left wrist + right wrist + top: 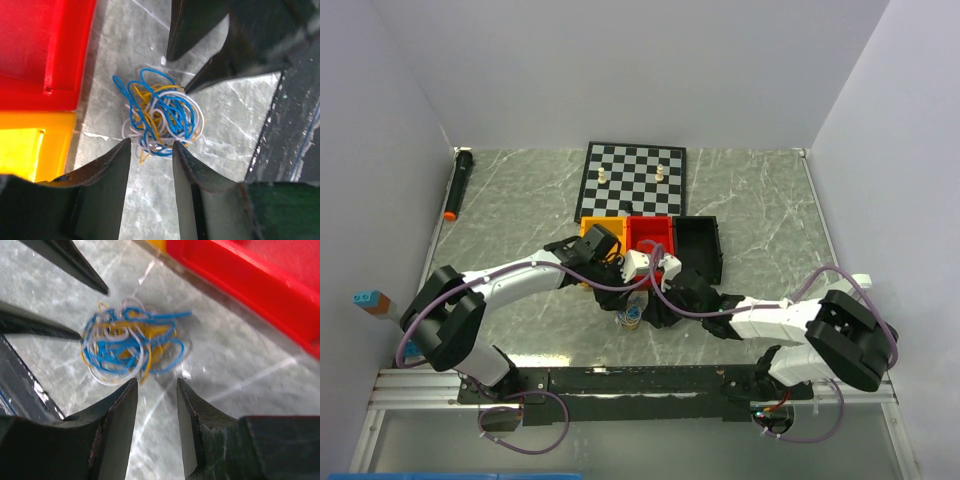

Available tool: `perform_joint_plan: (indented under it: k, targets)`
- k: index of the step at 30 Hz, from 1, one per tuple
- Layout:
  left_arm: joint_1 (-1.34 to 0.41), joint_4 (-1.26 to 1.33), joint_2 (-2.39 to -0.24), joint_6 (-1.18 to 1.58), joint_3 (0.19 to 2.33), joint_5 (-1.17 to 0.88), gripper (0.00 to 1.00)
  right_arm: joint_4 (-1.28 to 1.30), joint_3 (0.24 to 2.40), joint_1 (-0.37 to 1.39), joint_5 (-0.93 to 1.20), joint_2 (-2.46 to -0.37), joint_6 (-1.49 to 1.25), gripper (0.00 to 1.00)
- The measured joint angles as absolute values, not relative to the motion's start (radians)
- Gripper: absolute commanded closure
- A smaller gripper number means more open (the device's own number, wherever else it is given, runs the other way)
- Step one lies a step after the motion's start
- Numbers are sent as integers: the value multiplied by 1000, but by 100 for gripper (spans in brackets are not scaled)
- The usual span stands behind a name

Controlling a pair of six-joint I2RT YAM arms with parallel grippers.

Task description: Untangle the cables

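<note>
From above, the cables [632, 319] show only as a tiny, half-covered coloured speck. In the right wrist view they blur, strands impossible to follow, and the red bin [240, 282] runs off the edge.

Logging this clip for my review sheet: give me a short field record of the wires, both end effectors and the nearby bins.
cables: thin blue, orange-yellow and whitish wires, one tangled clump on the grey marble-pattern table
left end effector: open, at clump's edge
right end effector: open, on the opposite side
bins: red plastic bin and yellow plastic bin beside clump
task status: not yet untangled
</note>
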State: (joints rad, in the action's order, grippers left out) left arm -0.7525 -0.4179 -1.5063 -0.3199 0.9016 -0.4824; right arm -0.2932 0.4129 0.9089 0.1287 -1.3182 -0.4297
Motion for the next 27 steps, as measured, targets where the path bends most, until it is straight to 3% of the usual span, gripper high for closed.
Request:
perform_joint_plan:
  k: [6,13,20,23,27]
  targets:
    - [-752,-506,-1506,-340,962,-520,57,-286,344,889,125,-1201,-447,50]
    - [-754,-515,-1517,-339,986,-573,58,-315,340,874,125,-1265,-453,33]
    - [-766,-479,-1549,-345,951,-570,60,-402,360,871,125,-1338,-437,31]
    - [-767,-451,-1570,-352,935,-564,68,-448,360,871,126,-1366,-428,32]
    - [-771,-424,-1594,-355,935,-556,89,-516,359,871,133,-1404,-426,36]
